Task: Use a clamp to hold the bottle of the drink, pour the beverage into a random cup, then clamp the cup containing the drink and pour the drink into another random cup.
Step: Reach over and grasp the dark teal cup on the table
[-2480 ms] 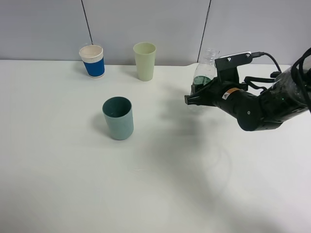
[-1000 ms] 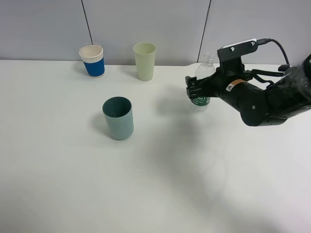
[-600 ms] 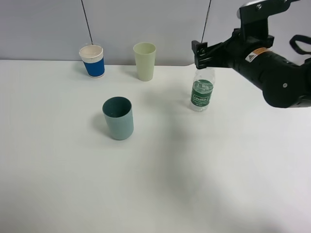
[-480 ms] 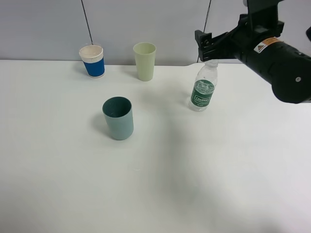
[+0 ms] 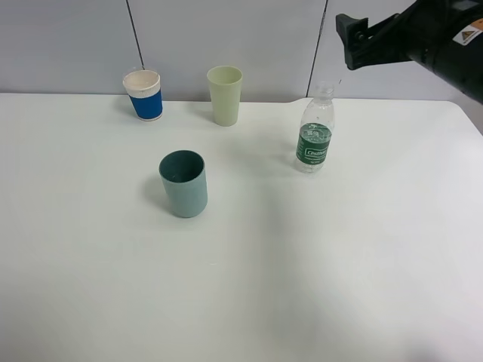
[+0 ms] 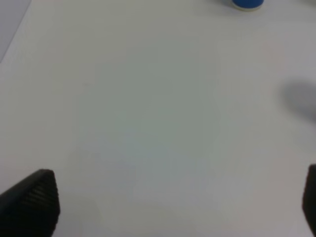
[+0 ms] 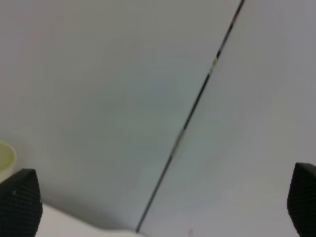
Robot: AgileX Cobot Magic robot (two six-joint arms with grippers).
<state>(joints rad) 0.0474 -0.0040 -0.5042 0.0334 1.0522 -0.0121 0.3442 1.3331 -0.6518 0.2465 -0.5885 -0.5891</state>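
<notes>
A clear bottle with a green label stands upright on the white table, right of centre. Three cups stand to its left: a blue-and-white paper cup, a pale green cup and a teal cup. My right gripper is open and empty, raised high above and to the right of the bottle. In the right wrist view the gripper faces the wall, with the pale green cup's rim at the edge. My left gripper is open over bare table; the blue cup's base shows far off.
A grey panelled wall with dark seams runs behind the table. The table's right edge lies well to the right of the bottle. The left arm does not show in the exterior view.
My right gripper let go of the bottle, then rose up and to the right, away from it. The bottle stands alone on the table. The cups have not moved.
</notes>
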